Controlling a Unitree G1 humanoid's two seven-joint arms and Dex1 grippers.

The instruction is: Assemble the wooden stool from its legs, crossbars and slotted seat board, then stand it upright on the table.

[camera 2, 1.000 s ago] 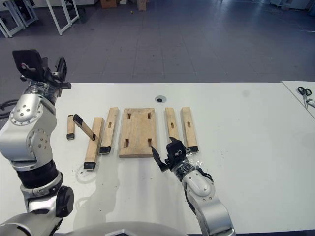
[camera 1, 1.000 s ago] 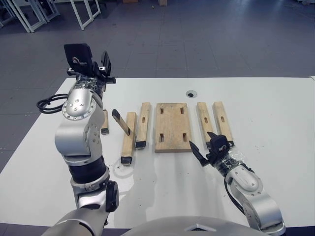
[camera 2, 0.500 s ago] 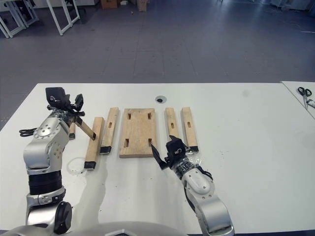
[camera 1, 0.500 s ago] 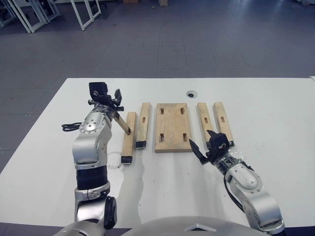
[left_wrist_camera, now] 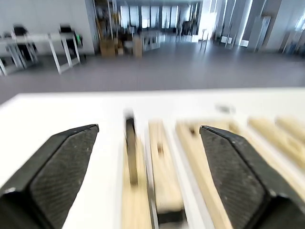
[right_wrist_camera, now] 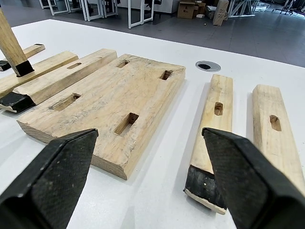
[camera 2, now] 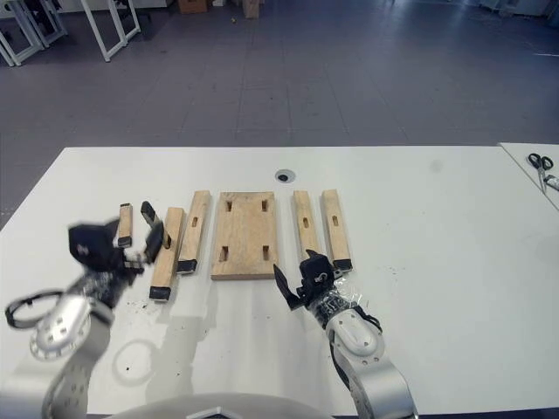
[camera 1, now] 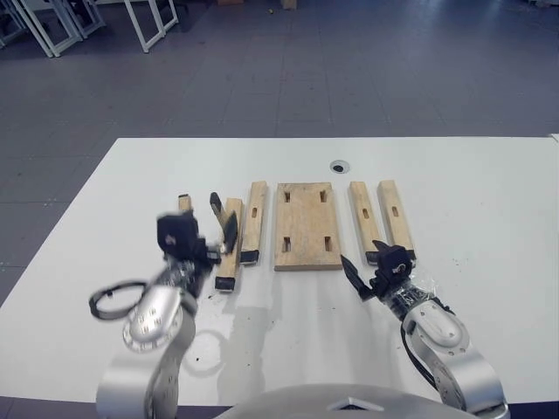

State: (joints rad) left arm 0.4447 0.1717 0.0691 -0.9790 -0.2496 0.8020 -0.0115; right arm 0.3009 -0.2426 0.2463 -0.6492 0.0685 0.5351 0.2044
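Note:
The slotted seat board [camera 1: 305, 225] lies flat at the table's middle. Two legs [camera 1: 254, 221] lie on its left and two legs [camera 1: 396, 216] on its right, all with black end caps. A short crossbar [camera 1: 184, 203] lies further left. Another crossbar [camera 1: 217, 208] stands tilted on the outer left leg [camera 1: 229, 249]. My left gripper [left_wrist_camera: 147, 131] is open, well above the table just in front of the left legs. My right gripper [right_wrist_camera: 148, 132] is open and empty in front of the board's near right corner, also seen as the right gripper [camera 1: 369, 271].
A round cable hole [camera 1: 338, 166] sits in the white table [camera 1: 489, 227] behind the board. A black cable loop [camera 1: 109, 299] hangs by my left arm. Scissors [camera 2: 540, 162] lie on a neighbouring table at far right. Open floor and table frames lie beyond.
My left arm has swung down from high above the table's left side to a lower height in front of the left legs. The right gripper has barely shifted.

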